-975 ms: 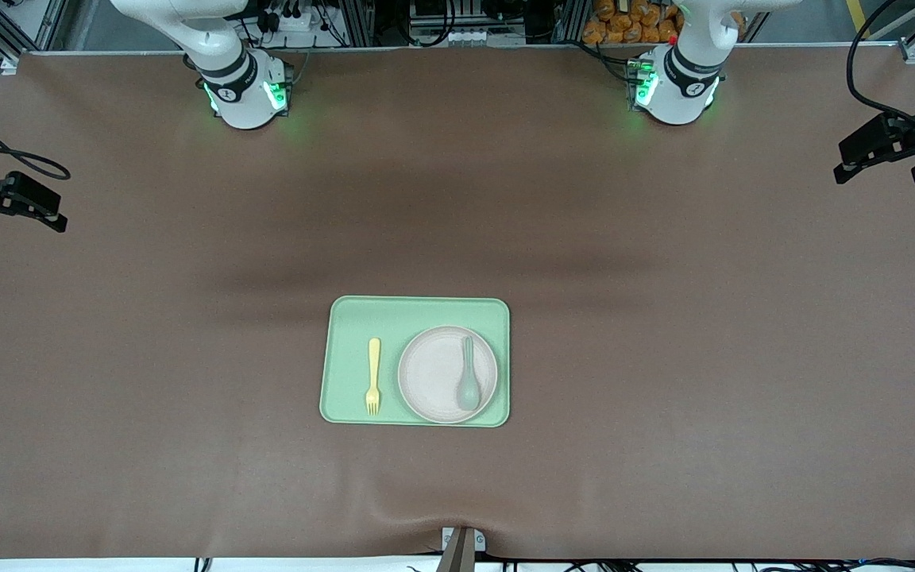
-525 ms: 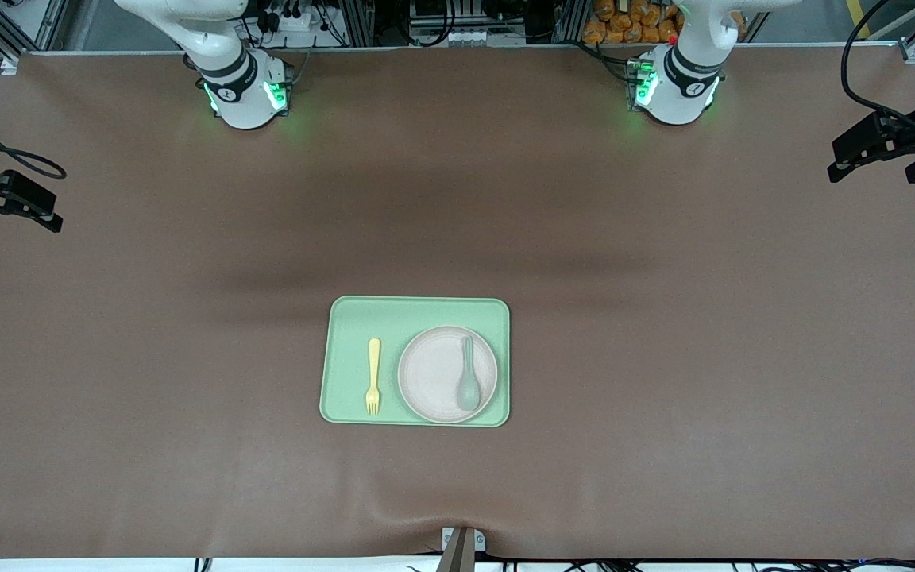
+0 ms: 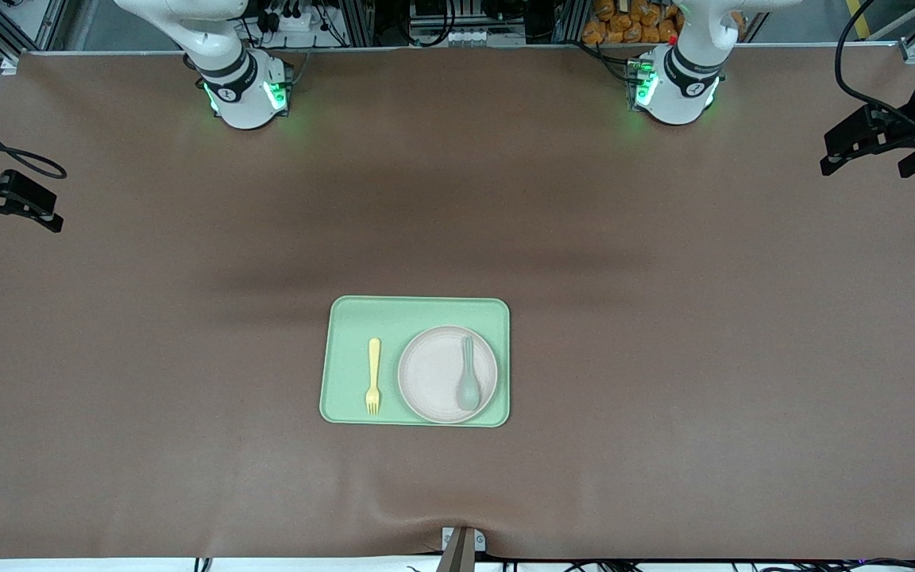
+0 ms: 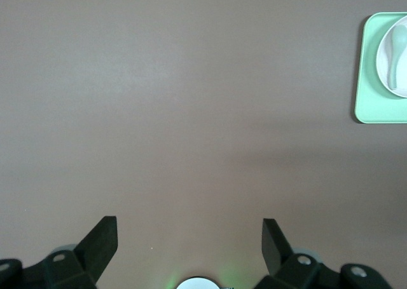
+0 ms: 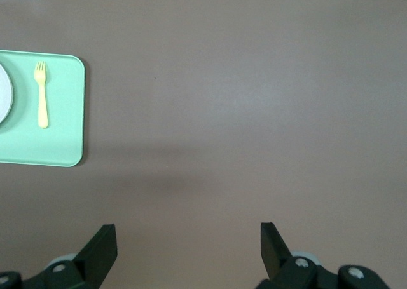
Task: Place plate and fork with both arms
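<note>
The off-white plate [image 3: 435, 373] lies on the pale-green tray [image 3: 346, 318] at the table's middle, with a grey-green spoon [image 3: 469, 385] on it. The pale-yellow fork [image 3: 374, 376] lies on the tray beside the plate, toward the right arm's end. My left gripper [image 4: 189, 230] is open and empty, high over the table's left-arm end; it also shows in the front view [image 3: 862, 147]. My right gripper [image 5: 188, 237] is open and empty, high over the right-arm end, seen in the front view [image 3: 5, 208]. The left wrist view shows the plate [image 4: 388, 67], the right wrist view the fork [image 5: 42, 93].
The brown table cover [image 3: 664, 318] spreads wide round the tray. Both arm bases [image 3: 245, 91] [image 3: 676, 83] stand at the edge farthest from the front camera. A small metal bracket [image 3: 461, 544] sits at the nearest edge.
The left gripper has moved slightly toward the table's middle. The right gripper has barely shifted. The tray, plate, fork and spoon have not moved.
</note>
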